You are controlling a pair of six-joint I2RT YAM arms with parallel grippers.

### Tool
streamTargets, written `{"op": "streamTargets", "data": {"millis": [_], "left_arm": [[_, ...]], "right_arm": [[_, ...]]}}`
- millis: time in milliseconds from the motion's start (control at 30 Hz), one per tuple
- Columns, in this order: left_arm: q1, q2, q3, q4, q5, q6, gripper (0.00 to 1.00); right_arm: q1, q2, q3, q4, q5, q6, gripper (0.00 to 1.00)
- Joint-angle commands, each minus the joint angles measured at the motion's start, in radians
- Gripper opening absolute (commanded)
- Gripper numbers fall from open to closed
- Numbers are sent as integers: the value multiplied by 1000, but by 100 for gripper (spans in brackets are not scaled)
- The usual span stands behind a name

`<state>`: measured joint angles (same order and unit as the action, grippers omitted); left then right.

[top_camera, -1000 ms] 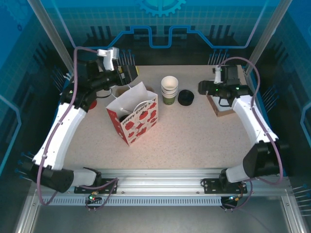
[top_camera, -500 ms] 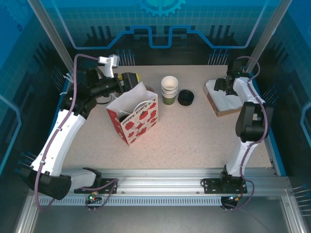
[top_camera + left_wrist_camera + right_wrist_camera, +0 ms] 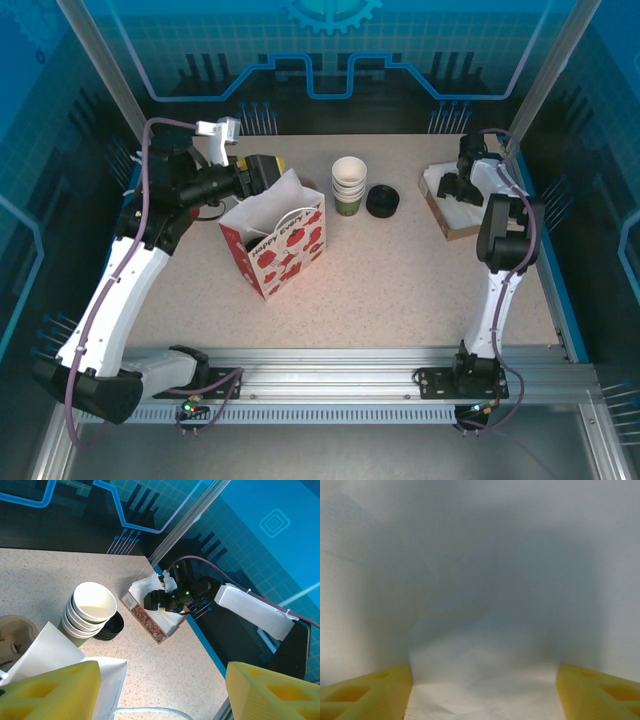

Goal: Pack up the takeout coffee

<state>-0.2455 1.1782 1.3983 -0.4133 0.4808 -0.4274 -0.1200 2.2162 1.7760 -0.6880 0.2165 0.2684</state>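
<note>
The takeout coffee is out of view; only a dark patch that I cannot identify shows in the mouth of the white and red gift bag [image 3: 275, 240]. My left gripper [image 3: 268, 172] hovers at the bag's back top edge. Its yellow fingers [image 3: 50, 690] stand wide apart, open, with the bag's white rim [image 3: 75, 662] beside the left one. My right gripper [image 3: 450, 188] is down on the white napkins [image 3: 480, 605] in the cardboard box [image 3: 452, 222] at the back right. It is open, with napkin paper spread between the fingers [image 3: 365, 690].
A stack of lidless cream-and-green cups [image 3: 348, 185] and a stack of black lids [image 3: 382, 201] stand behind the bag's right side. A brown pulp carrier [image 3: 15, 635] lies behind the bag. The right arm [image 3: 500, 240] rises along the right edge.
The right arm swung back and right, and its gripper dropped onto the napkins in the box and narrowed. The left gripper shifted slightly toward the front over the bag.
</note>
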Motion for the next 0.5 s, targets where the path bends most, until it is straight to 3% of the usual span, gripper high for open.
{"op": "streamTargets", "data": {"millis": [0,467], "left_arm": [[-6,-23,-13,6,25,12,69],[-6,-43,-57,-8,16,38,69]], "right_arm": [[-12,35,40,-20,-33,-1,72],[-19,24,21,-2,-45,-20,37]]}}
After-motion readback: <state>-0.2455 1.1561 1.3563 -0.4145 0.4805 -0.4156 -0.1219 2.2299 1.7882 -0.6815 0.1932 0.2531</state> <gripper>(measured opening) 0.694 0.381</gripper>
